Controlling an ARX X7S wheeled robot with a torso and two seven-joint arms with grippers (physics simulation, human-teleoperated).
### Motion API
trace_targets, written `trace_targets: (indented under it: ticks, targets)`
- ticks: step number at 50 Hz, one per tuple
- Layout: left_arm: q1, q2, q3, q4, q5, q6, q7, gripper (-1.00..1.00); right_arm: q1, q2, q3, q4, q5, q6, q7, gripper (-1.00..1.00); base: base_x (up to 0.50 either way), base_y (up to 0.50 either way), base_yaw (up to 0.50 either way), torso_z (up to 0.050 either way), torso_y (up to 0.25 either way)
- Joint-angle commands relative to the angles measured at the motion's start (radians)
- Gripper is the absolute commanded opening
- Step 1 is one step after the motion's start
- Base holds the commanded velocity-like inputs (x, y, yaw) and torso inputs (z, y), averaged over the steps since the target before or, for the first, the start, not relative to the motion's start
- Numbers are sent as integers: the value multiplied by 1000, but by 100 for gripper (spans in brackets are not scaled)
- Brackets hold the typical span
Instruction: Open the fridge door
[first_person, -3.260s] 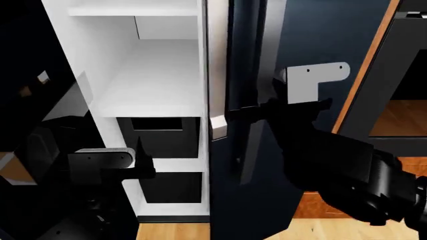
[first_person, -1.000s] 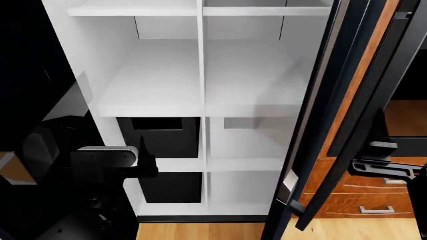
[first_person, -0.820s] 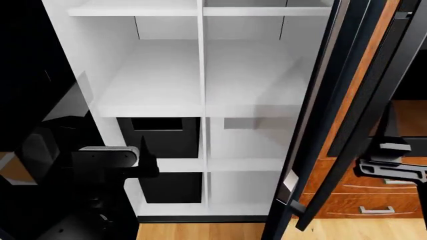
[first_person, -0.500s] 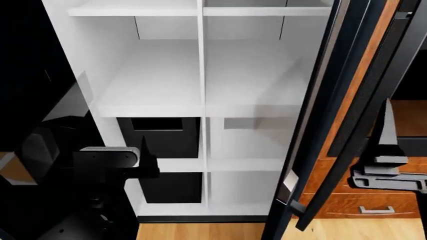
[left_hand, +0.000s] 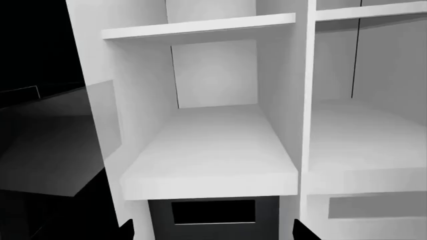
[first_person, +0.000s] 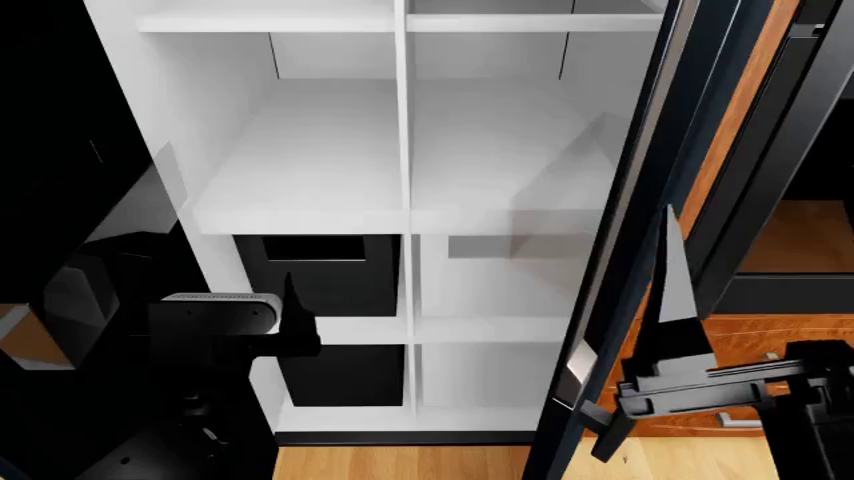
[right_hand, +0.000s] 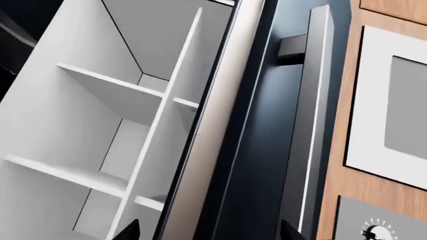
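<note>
The fridge fills my head view straight ahead, both doors swung wide and the white shelves bare to me. The right door stands edge-on at the right of that view; the left door is a dark glossy sheet at the far left. I judge these doors stiff and heavy on their hinges, with slick gloss faces that give pads nothing to bite. The place to take hold is the long silver handle, a rigid bar standing off the door face, good for hooking or pinching.

My right gripper hangs low beside the right door's edge, near it, though I cannot say whether it touches. Its fingers look spread and it holds nothing. In the right wrist view only two dark fingertips show, set well apart with nothing between. My left gripper sits in front of the black bin, also spread wide and empty.

The right wrist view gives me what the head view lacks: the handle's upper end, its bracket, and the white panel in the wood cabinet behind the door. The left wrist view looks squarely into the left shelf and shows the bin's top edge below, but neither door handle.
</note>
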Motion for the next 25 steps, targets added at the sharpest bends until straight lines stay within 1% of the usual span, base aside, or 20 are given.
trace_targets:
  ticks: [1, 6, 9, 12, 16, 20, 25]
  targets:
    - [-2, 3, 1, 0, 1, -4, -1, 100, 58, -67, 32, -42, 41, 74, -57, 100, 0, 0, 0, 0, 0]
    - [3, 0, -1, 2, 0, 0, -1, 100, 100, -104, 45, -81, 59, 148, -64, 100, 0, 0, 0, 0, 0]
    - [1, 2, -2, -3, 0, 1, 1, 100, 149, -121, -1, -86, 52, 168, -56, 100, 0, 0, 0, 0, 0]
    - [4, -1, -3, 0, -1, 3, 1, 100, 221, -148, -85, -86, 48, 184, -37, 100, 0, 0, 0, 0, 0]
    - [8, -3, -4, 1, -1, 6, 2, 100, 366, -197, -228, -86, 80, 177, -8, 100, 0, 0, 0, 0, 0]
    - [7, -2, -5, -1, -1, 5, 2, 100, 508, -279, -382, -86, 113, 187, 39, 100, 0, 0, 0, 0, 0]
    - [10, -4, -6, 0, -2, 8, 2, 100, 576, -387, -457, -85, 147, 178, 85, 100, 0, 0, 0, 0, 0]
